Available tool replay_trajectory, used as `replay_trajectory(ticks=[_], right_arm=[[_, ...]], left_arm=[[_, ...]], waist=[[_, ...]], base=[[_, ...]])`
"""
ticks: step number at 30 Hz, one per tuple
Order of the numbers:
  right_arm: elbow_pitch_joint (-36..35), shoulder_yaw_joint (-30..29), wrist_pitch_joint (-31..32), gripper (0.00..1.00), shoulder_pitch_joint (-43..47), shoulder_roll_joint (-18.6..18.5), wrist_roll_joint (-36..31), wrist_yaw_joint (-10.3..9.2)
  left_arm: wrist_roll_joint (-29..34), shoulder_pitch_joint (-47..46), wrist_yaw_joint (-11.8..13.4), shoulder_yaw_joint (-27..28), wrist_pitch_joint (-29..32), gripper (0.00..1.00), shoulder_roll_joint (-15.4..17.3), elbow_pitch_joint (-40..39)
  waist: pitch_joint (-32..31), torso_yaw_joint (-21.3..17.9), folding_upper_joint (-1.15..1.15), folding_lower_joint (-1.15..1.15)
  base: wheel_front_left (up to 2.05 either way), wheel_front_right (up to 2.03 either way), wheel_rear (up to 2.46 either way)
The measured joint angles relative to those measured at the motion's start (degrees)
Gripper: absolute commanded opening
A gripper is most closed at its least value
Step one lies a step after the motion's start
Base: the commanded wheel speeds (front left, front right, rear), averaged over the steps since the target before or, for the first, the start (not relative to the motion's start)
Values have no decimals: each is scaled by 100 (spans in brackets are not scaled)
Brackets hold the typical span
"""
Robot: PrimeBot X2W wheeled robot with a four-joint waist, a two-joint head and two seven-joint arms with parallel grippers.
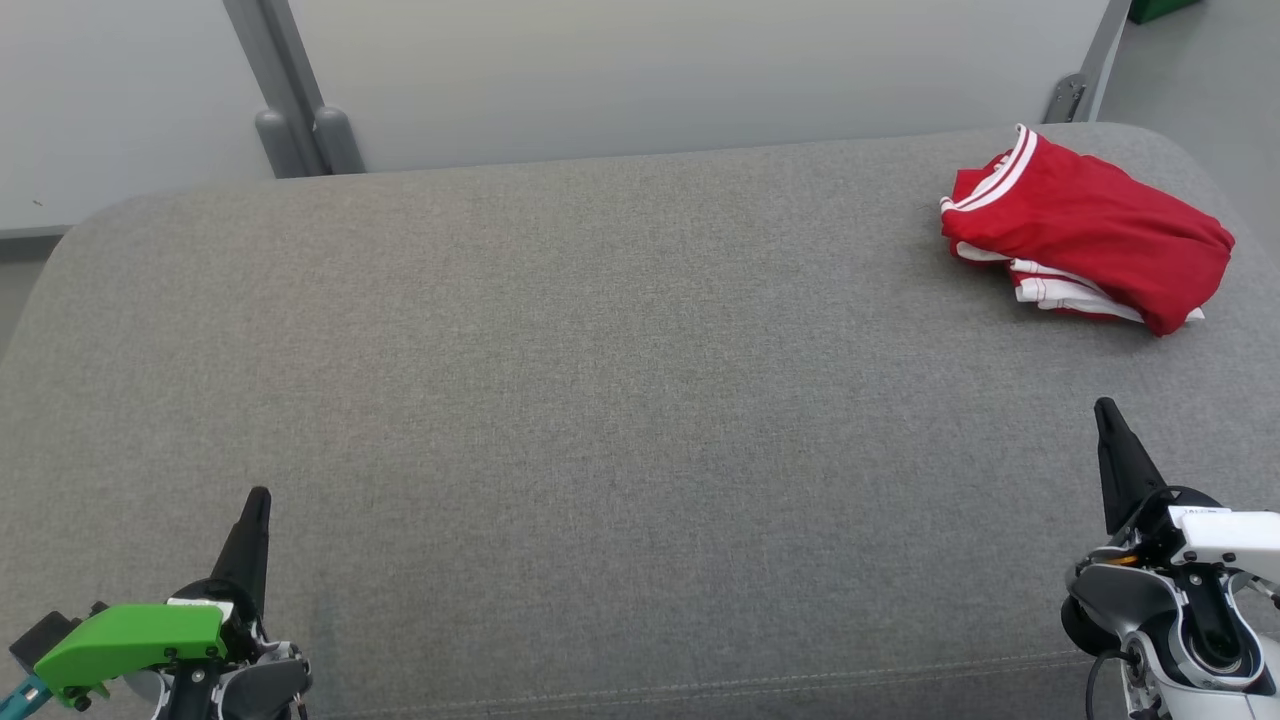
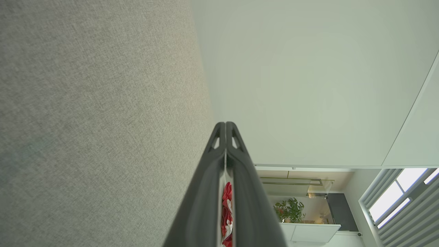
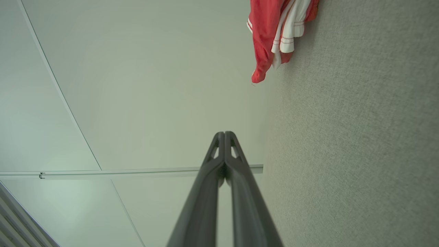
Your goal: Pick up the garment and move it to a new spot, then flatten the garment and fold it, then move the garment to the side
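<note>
Garment (image 1: 1085, 235), red with white trim, sits bunched in a rough fold on the far right corner of the cushion (image 1: 600, 400). Right gripper (image 1: 1104, 406) hangs over the cushion's near right edge, fingers pressed together, holding nothing. Left gripper (image 1: 260, 497), over the near left edge, same story: closed and empty. If the pick-up is the step, I'd say the right one should open wide first, then pinch a thick bunch, not just trim.

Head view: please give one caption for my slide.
Red garment on the grey cushion's far right corner; left gripper and right gripper shut, empty, at the near edge.
</note>
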Motion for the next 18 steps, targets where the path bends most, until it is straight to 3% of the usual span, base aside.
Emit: replay_trajectory(ticks=[18], right_arm=[[0, -4, 0, 0, -1, 2, 0, 0]], left_arm=[[0, -8, -37, 5, 1, 0, -5, 7]], waist=[[0, 0, 0, 0]], base=[[0, 0, 0]])
